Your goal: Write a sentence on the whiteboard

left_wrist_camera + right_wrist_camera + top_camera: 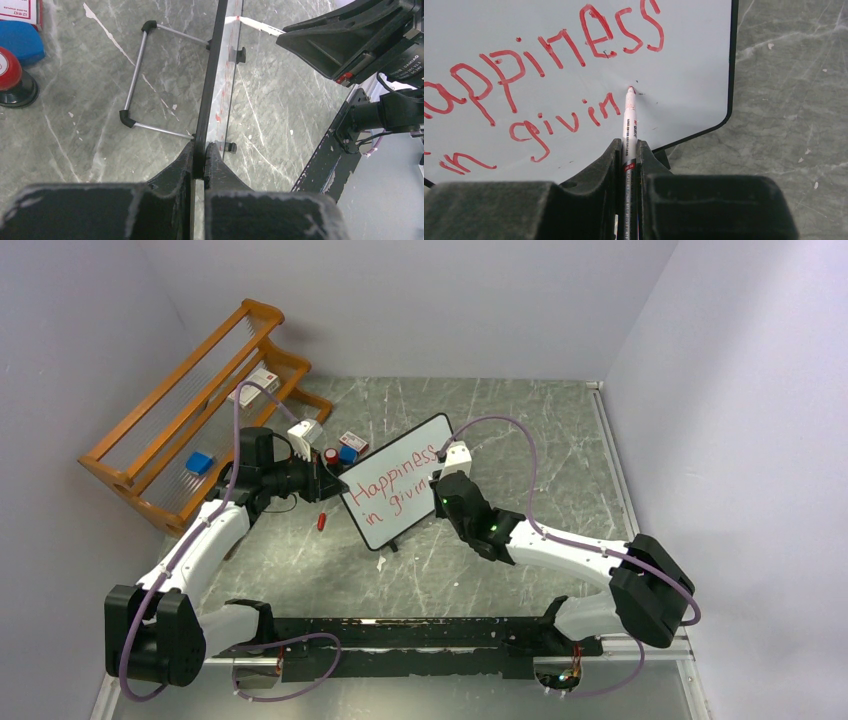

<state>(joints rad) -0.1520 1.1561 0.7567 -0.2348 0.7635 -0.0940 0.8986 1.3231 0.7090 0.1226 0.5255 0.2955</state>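
Firstly, from above: noted a wooden rack (262, 312) at far left, holding a blue block (199, 462) and a white box (262, 382). Found the whiteboard (398, 486) mid-table, standing on edge, left gripper (330, 480) clamped on its left edge, right gripper (445, 485) at its face.

From left wrist: seen edge-on, black frame pinched between closed fingers, wire stand (134, 82) behind.

From right wrist: recorded the sentence (555, 50) in red, slanted, reading "appiness" over "in givin". Fingers clenched on a marker (629, 120), tip touching the board just past the last letter.
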